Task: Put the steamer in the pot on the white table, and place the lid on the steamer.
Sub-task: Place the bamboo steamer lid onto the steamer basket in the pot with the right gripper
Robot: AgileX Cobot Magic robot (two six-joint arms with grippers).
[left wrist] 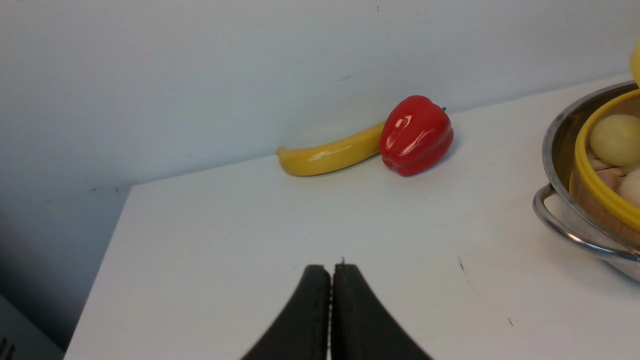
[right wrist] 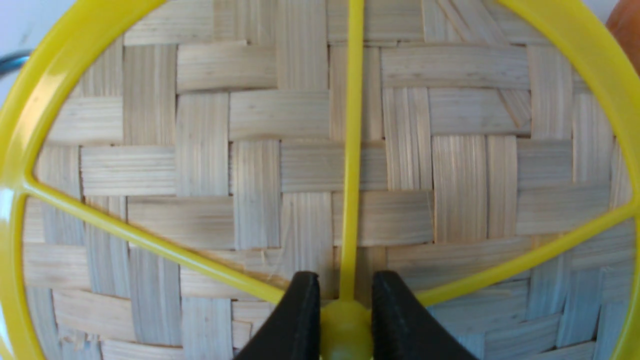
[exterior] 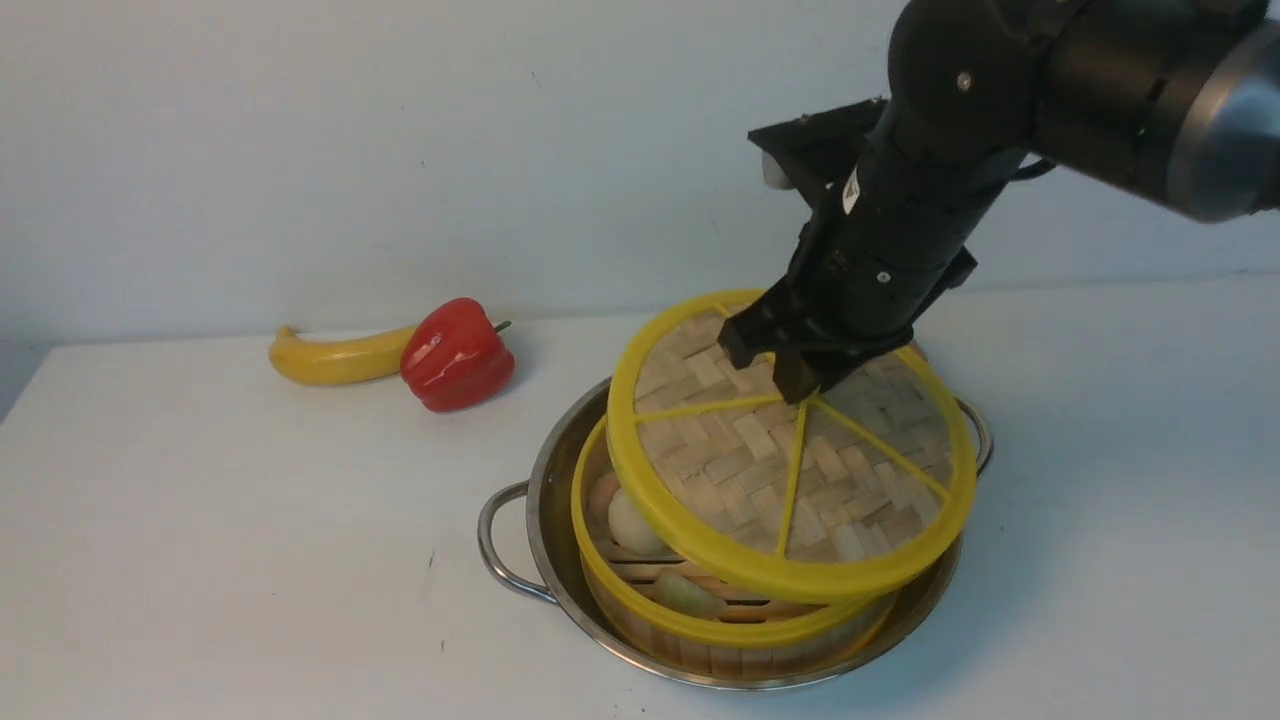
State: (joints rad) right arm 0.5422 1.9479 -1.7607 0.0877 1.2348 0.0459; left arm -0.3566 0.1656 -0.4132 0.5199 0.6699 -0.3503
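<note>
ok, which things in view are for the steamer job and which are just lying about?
For the job:
- steamer, sitting in the pot
- pot
- lid, in the right claw, above the steamer
- white table

Just lying about:
- banana
- red pepper

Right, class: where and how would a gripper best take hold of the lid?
By the small centre knob, from above, fingers either side: it stands up from the broad, flat lid, and the right gripper already pinches it there.
</note>
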